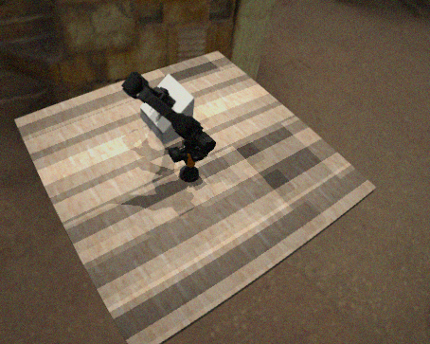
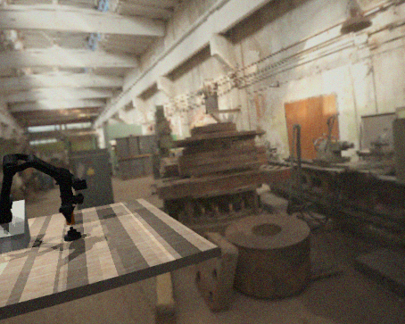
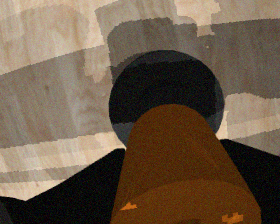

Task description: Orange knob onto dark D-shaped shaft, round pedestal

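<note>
The orange knob [image 1: 190,161] [image 2: 71,220] [image 3: 172,145] is held upright between the fingers of my gripper [image 1: 190,155] [image 2: 69,215] [image 3: 173,153], which is shut on it. The dark round pedestal [image 1: 189,175] [image 2: 72,235] [image 3: 167,75] stands on the table below. In the exterior view a small gap shows between the knob's lower end and the top of the pedestal's shaft. In the wrist view the knob's end overlaps the near part of the pedestal. The shaft is in shadow and mostly hidden behind the knob there, and its flat side cannot be seen.
The arm's white block base [image 1: 177,92] [image 2: 18,216] stands behind the pedestal in the top view. The striped table [image 1: 251,213] [image 2: 134,245] carries dark shadows around the pedestal.
</note>
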Action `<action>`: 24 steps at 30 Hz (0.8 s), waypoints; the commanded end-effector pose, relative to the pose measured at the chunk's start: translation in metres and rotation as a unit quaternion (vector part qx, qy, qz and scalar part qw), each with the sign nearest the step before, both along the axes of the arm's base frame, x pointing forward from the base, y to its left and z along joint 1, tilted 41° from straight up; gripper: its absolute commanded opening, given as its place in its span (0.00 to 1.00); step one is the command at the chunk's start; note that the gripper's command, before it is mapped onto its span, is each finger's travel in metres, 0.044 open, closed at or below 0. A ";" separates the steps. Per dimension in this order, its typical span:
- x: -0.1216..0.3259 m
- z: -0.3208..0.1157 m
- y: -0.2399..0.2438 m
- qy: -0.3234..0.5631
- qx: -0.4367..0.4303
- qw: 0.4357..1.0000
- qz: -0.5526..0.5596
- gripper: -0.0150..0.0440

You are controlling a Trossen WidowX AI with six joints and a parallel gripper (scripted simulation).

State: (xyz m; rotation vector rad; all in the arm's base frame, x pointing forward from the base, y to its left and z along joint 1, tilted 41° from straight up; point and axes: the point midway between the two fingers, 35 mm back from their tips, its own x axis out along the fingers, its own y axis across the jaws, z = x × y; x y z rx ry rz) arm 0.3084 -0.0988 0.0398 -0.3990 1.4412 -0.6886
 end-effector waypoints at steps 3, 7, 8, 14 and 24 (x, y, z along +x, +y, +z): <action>-0.001 -0.011 -0.012 0.001 -0.004 1.000 0.001 0.25; -0.001 -0.012 -0.013 0.001 -0.004 1.000 0.001 0.25; -0.001 -0.012 -0.013 0.001 -0.004 1.000 0.001 0.25; 0.000 -0.009 -0.011 -0.001 -0.004 1.000 -0.002 0.25; -0.001 -0.011 -0.013 -0.001 -0.004 1.000 -0.002 0.25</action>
